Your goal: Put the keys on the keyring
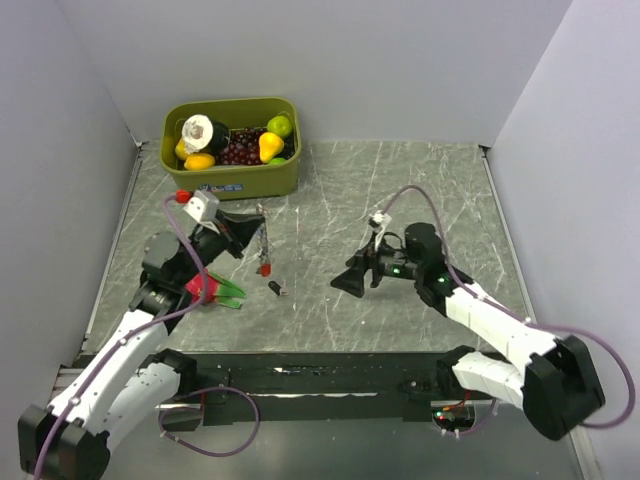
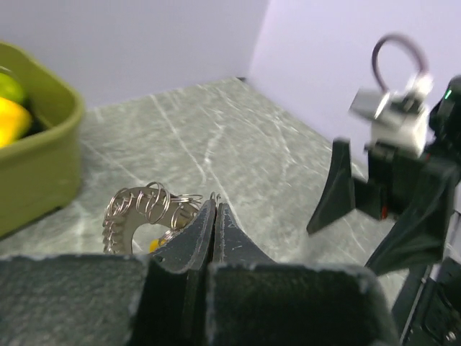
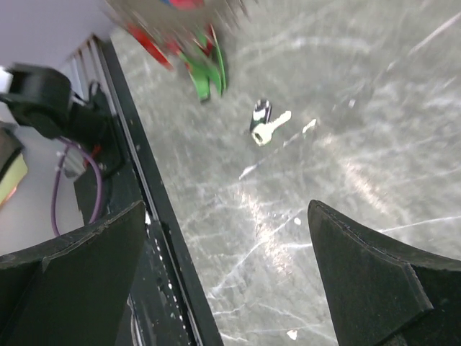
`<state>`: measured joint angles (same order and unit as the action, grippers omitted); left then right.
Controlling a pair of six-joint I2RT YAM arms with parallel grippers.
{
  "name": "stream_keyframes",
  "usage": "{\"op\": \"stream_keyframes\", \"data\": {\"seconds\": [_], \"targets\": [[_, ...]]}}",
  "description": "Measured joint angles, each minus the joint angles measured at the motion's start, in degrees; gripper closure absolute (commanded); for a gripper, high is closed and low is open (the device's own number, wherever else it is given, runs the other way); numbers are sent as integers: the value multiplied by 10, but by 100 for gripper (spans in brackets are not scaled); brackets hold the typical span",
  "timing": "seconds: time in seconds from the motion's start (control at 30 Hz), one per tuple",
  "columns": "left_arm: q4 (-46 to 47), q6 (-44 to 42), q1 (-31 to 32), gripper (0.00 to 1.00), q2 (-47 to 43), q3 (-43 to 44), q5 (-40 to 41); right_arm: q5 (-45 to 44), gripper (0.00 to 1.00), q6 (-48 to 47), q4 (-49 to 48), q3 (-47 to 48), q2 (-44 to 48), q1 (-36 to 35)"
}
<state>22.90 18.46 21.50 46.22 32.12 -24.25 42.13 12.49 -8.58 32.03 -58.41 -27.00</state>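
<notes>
Bright even light, wrist views blurred

No text, label, brand, number or sign can be read on anything here.

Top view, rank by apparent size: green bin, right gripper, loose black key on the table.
1. green bin
2. right gripper
3. black key
The gripper may sit nearer the camera, but the gaps are wide enough that the order holds.

Olive-green bin (image 1: 240, 182) of fruit (image 1: 270, 147) far left on the marbled table (image 1: 420, 190) — small round red item (image 1: 182, 195) just beside.
</notes>
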Motion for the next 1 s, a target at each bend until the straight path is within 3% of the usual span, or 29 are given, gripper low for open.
{"op": "stream_keyframes", "data": {"seconds": [0.37, 0.67, 0.9, 1.0], "targets": [[-158, -18, -68, 99, -71, 77, 25, -115, 4, -63, 42, 130, -203, -132], [-240, -25, -178, 99, -74, 100, -19, -256, 25, -152, 73, 260, -371, -246], [-243, -26, -264, 99, -73, 101, -80, -315, 40, -183, 97, 320, -442, -278], [-230, -24, -273, 99, -69, 100, -95, -335, 43, -195, 109, 341, -461, -287]]}}
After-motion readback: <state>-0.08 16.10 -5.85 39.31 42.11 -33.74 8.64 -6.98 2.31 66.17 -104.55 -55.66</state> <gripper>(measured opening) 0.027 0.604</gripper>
